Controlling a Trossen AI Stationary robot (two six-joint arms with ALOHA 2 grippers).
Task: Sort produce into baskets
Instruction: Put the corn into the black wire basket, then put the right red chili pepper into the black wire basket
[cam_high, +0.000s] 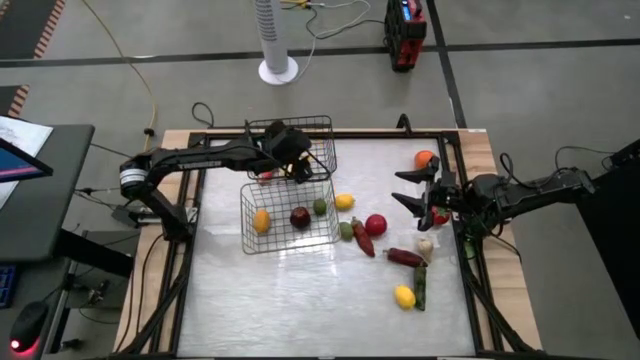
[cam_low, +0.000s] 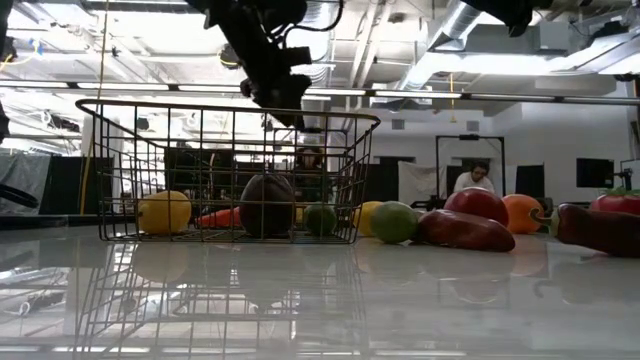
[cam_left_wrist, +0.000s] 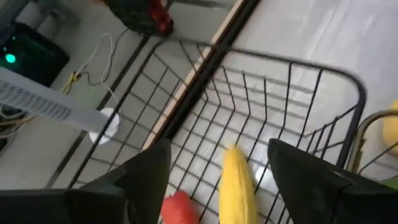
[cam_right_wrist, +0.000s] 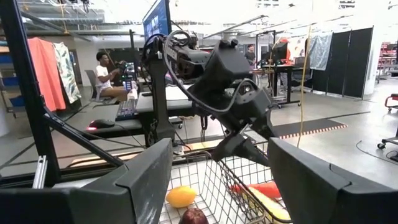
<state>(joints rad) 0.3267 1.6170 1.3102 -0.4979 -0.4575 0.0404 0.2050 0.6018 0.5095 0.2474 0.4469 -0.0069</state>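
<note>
directly beneath the open left pincer (cam_left_wrist: 217, 180), corn (cam_left_wrist: 239, 186) lies lengthwise in the far basket (cam_high: 322, 135); right pincer (cam_high: 420, 188) waits open.

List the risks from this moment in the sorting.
The corn lies below the left gripper fingers in the far basket, beside the red piece. Lifting away, that gripper could snag the wire rim. The right gripper hovers open over crowded produce beside the table frame.
</note>
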